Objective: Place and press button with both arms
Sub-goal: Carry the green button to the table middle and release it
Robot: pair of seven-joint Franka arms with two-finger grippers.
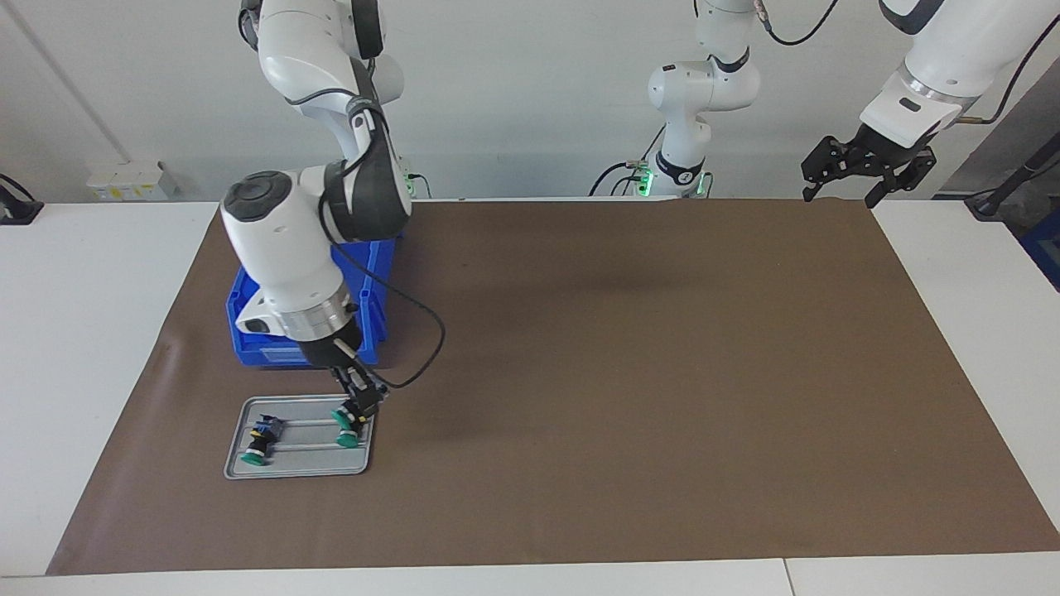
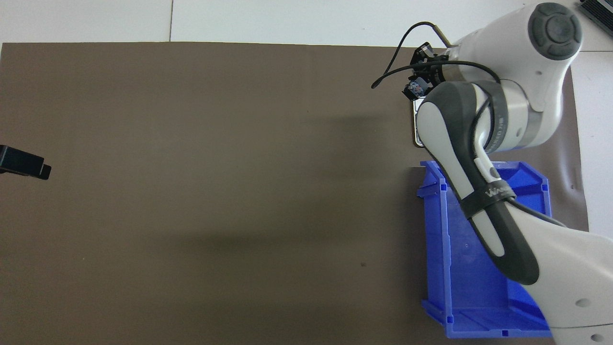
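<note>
The right arm [image 1: 290, 240] reaches out from its base over the blue bin [image 1: 377, 273] and down toward a grey metal tray [image 1: 298, 463]. The tray lies flat on the brown mat [image 1: 621, 372] that covers the surface [image 1: 99, 331], toward the right arm's end and farther from the robots than the bin, just beside it.

The right gripper [image 1: 354, 418] is above the tray, at the end nearer the middle of the mat. Its fingers are closed in on a button [image 1: 348, 429] with a green cap; the cap points down and away from the robots, with a second green cap showing just beside it. Whether the button is lifted clear of the tray or touches it cannot be told. In the overhead view the arm's own wrist covers most of the tray, and only the gripper's black links and a bluish-grey block between them show.

A further button [image 1: 258, 445] lies on its side in the tray, at the end toward the table's edge, green cap pointing away from the robots, bluish block nearer to them. It is apart from the gripper.

The left arm [image 1: 927, 66] waits raised at its own end of the table. The left gripper [image 1: 840, 194] hangs over the mat's side edge, about midway along it, fingers spread wide, holding nothing.
</note>
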